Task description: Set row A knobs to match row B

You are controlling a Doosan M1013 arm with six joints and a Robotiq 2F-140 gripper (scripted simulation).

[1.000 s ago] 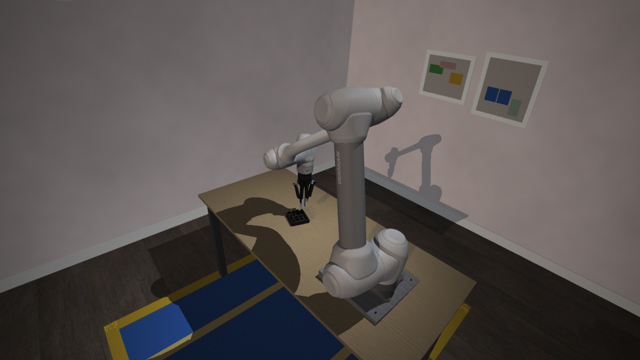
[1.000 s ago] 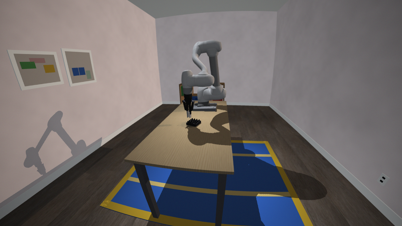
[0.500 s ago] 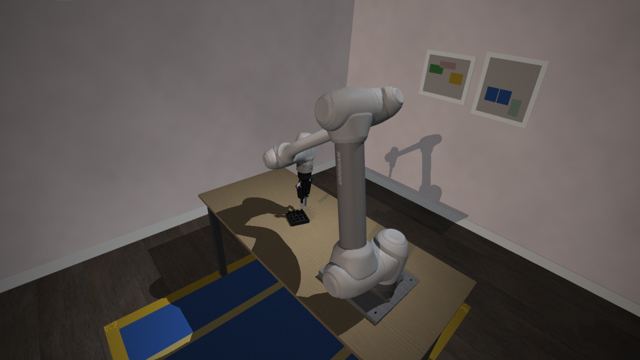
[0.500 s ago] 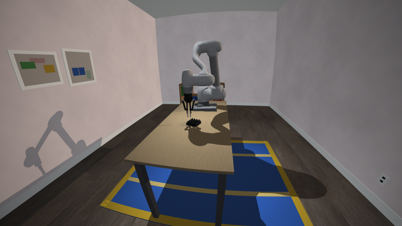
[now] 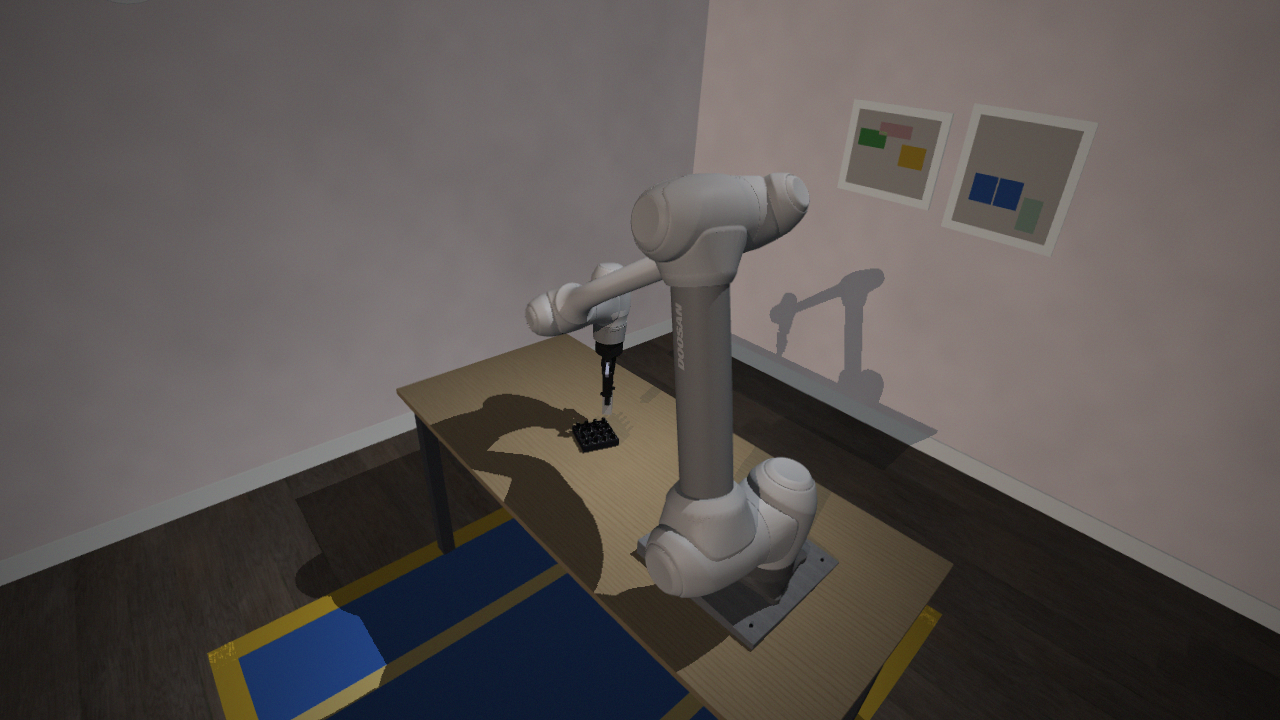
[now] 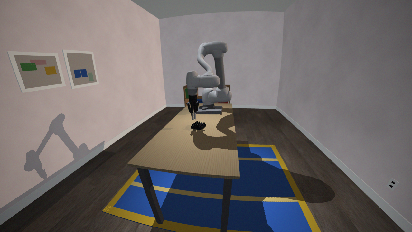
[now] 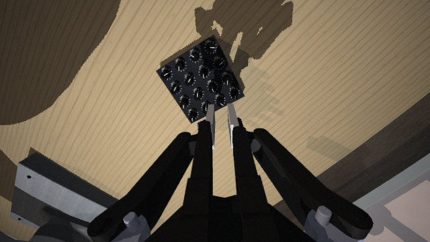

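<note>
Wood-grained tabletop [image 5: 528, 367] [image 6: 184, 152] [image 7: 134, 134] supports the arm and the black knob box in all three views. In the top view, pink and grey walls meet behind the white arm [image 5: 702, 385] [image 6: 220, 72], which is bolted to a grey base plate [image 5: 751, 632] [image 6: 219, 112] at the lower right. The gripper [image 5: 607, 410] [image 6: 193, 117] [image 7: 221, 113] points downward near the centre of the frame; the knob box [image 5: 596, 435] [image 6: 198, 125] [image 7: 201, 77] lies just beside and below its fingertips in the frame.

Exterior view: the gripper hangs left of centre, its fingertips above the tabletop and apart from the knob box, which appears slightly lower and to the right. A blue mat [image 6: 259, 178] with yellow bands lies on the floor.

Wrist view: the knob box, tilted within the frame, occupies the upper centre. Its lower edge appears at the pale fingertips, the left one overlapping a knob in the picture. The fingers stand a little apart, with nothing between them. Individual knob names are too small to read.

Gripper [image 5: 606, 410] [image 6: 193, 117] [image 7: 221, 113], one: turned about its upright axis; in the top view its linkage now shows nearly edge-on, formerly spread. Gripper's table shadow [image 6: 192, 134] [image 7: 248, 20], one: broader beside the knob box [image 6: 198, 126] [image 7: 200, 78] than in the earliest exterior view.
</note>
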